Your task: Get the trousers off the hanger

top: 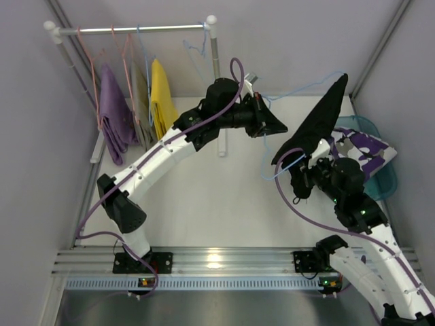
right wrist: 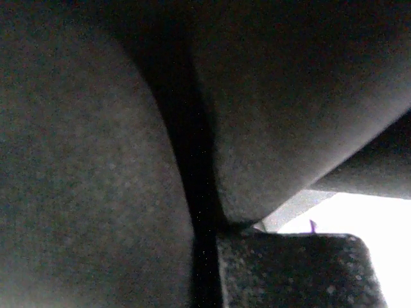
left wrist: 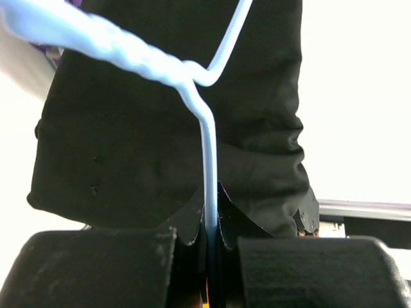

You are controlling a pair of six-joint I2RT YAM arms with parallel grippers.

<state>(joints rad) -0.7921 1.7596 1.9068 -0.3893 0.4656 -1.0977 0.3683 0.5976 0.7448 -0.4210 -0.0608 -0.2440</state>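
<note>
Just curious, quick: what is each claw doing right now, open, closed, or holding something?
Left gripper: closed on the light blue hanger.
Right gripper: closed on the black trousers.

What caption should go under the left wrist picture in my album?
The left claw pinches a pale blue hanger, with black trousers behind it.

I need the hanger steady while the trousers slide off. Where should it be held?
By one shoulder wire of the hanger, just below the twist, from the side away from the cloth. There it is one bare wire, clear of the black trousers; the left tool is shut on it.
</note>
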